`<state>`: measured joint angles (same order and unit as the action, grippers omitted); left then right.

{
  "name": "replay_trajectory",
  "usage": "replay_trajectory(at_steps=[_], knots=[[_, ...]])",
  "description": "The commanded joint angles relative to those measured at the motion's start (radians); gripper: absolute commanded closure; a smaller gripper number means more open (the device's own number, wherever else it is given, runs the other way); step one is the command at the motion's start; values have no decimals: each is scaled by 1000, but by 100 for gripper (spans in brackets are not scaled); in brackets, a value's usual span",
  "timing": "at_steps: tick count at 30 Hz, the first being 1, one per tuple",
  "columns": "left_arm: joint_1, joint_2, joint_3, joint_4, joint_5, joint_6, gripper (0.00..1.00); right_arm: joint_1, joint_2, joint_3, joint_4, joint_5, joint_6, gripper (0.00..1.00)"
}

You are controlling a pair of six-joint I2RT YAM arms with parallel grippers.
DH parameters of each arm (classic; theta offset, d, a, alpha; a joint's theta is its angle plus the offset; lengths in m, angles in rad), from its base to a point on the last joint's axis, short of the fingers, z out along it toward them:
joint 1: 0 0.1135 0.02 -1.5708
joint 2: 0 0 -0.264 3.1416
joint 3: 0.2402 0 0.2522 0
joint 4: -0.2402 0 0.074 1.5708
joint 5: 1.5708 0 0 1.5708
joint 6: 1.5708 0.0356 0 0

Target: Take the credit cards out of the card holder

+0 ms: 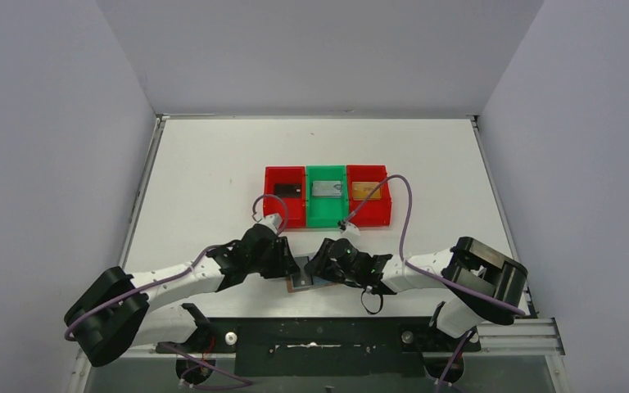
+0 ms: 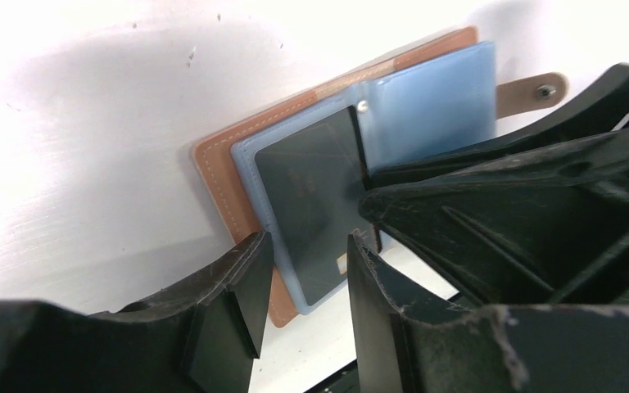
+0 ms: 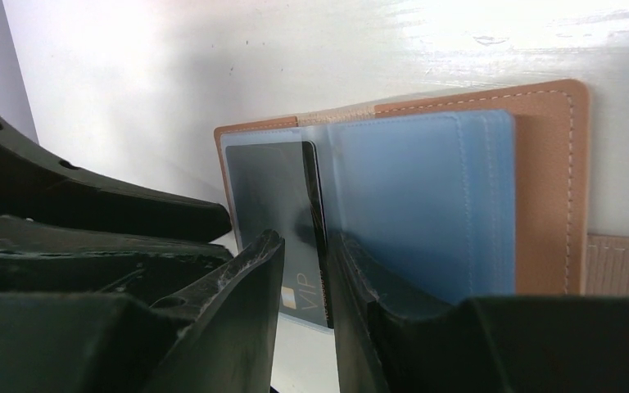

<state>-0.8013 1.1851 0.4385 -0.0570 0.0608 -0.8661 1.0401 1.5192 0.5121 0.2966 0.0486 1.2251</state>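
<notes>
**Ana:** What is the right gripper (image 3: 303, 246) doing?

**Ben:** It is down on the open card holder (image 3: 549, 188). Its fingers are drawn close, with only a narrow slot between them. The spine-side edge of the black VIP card (image 3: 266, 196) runs into that slot. I cannot tell whether the pads are clamped on it or merely straddling it.

**Ana:** And the left gripper (image 2: 307, 246)?

**Ben:** Its fingers are spread with nothing held between them. One fingertip is at the holder's leather corner, either touching it or just above it.

**Ana:** Where is the holder?

**Ben:** It lies flat and open at the middle of the near edge of the bench (image 1: 213, 164), with its strap tab (image 2: 532, 88) sticking out to one side. The VIP card sits in a pale blue pocket (image 2: 250, 168).

**Ana:** How far along is the task?

**Ben:** Late, I'd judge. The row of bins (image 1: 328, 214) stands mid-bench, well apart from the holder. It holds a black card (image 1: 288, 189), a silver card (image 1: 328, 190) and a gold-orange card (image 1: 366, 190), one per bin. The VIP card is the only one I can see left inside.

**Ana:** What does the next move call for?

**Ben:** Probably a firm pinch on that exposed edge, then a flat pull along the pocket's opening. Meanwhile the left gripper should press the leather down so the holder doesn't drag along. The card looks thin and slick, so a shallow bite could slip.
</notes>
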Motion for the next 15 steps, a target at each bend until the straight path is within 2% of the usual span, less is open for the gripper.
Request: replay_trajectory(at_steps=[1,15], knots=[[-21,50,26,54,20,19,64,-4,-18,-16,21,36,16,71],[-47,155,35,-53,-94,57,92,-15,-67,-38,17,47,16,69]])
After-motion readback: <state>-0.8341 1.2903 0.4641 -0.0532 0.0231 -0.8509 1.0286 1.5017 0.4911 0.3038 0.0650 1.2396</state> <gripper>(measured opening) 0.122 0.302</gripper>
